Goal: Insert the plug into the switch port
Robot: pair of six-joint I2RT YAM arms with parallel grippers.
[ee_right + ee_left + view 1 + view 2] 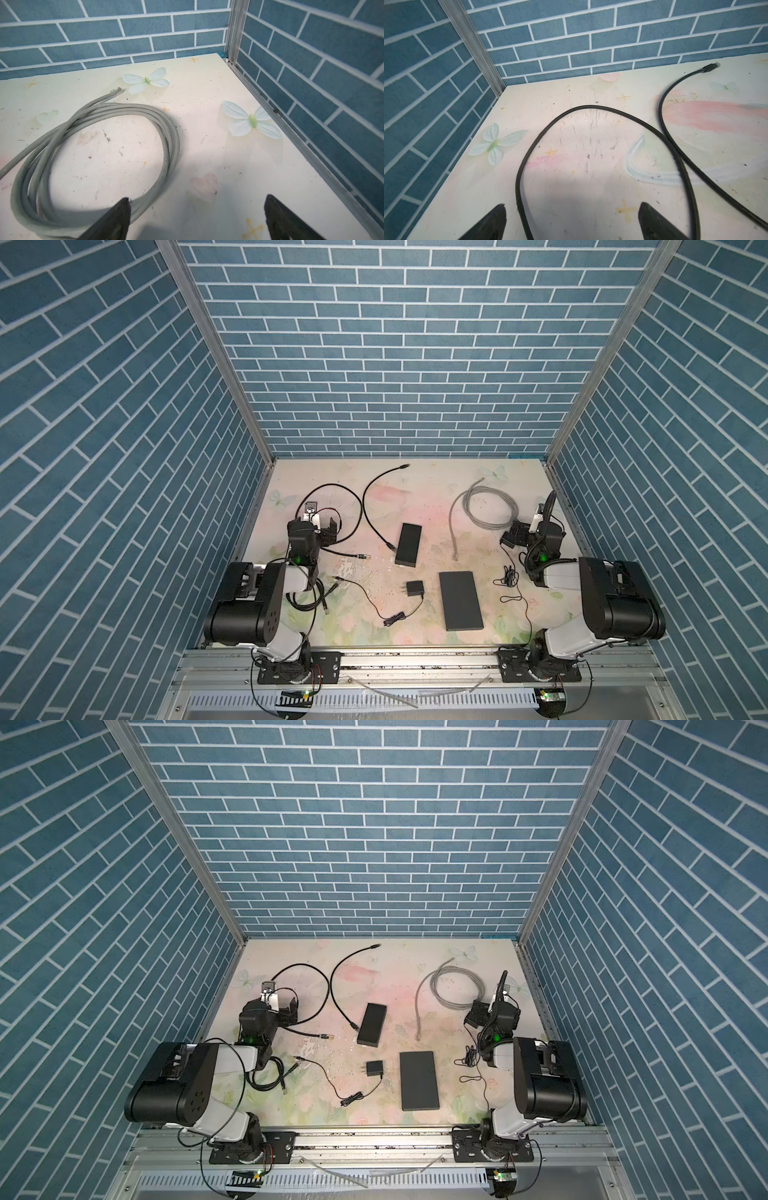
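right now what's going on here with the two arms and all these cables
Nothing is being held yet. The left gripper is open above a loop of black cable, and the right gripper is open at the edge of the coiled grey cable. A small black box and a large black box lie mid-table. No plug looks inserted in either, though their ports are hard to see.

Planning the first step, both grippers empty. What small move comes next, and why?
Probably swing the open left gripper toward the black plug lying loose beside the smaller black box, likely the switch; nothing is held, and the right gripper sits farther off.
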